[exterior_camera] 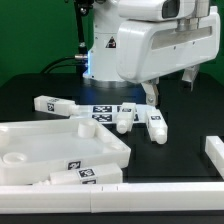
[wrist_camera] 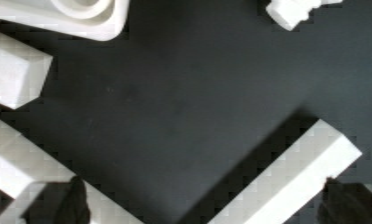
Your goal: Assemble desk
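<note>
Desk legs (exterior_camera: 150, 126) lie near the wide-open, empty hand (exterior_camera: 170, 87).

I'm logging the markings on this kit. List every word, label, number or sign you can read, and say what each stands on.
Words, brand names, numbers: none can be read in either view.
On the marker board: black-and-white square tags, patterns only, no characters.
On the legs: tags of the same kind, too small to make out.
On the tabletop: a tag at its near wall, blurred.
</note>
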Controlling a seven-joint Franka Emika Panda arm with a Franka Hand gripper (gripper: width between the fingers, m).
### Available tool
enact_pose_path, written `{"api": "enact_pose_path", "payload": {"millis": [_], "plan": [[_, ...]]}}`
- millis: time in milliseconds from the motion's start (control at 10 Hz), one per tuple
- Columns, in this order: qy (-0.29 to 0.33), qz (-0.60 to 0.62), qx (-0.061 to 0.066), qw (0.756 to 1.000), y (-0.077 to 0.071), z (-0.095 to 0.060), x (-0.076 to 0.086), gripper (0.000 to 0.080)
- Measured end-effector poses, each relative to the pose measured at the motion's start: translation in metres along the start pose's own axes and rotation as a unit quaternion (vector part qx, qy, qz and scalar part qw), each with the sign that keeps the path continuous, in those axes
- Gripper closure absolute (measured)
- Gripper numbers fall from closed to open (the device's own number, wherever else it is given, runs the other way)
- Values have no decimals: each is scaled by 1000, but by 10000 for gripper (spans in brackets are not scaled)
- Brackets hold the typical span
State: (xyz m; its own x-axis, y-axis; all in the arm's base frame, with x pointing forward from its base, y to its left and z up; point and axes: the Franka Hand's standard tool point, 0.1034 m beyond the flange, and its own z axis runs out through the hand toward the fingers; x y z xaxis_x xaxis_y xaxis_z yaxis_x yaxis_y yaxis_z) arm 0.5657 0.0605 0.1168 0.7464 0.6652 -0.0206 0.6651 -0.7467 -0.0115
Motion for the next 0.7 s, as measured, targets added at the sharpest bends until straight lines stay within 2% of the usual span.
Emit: {"api": "enact_pose_path", "payload": {"millis": [400,600,700], "plan": [[-2,6,2,1000,3,0,-2,150],[-8,2,8,1000,36,-6,-11,150],[-10,11,16,1000,43,-4,-16,150]]}}
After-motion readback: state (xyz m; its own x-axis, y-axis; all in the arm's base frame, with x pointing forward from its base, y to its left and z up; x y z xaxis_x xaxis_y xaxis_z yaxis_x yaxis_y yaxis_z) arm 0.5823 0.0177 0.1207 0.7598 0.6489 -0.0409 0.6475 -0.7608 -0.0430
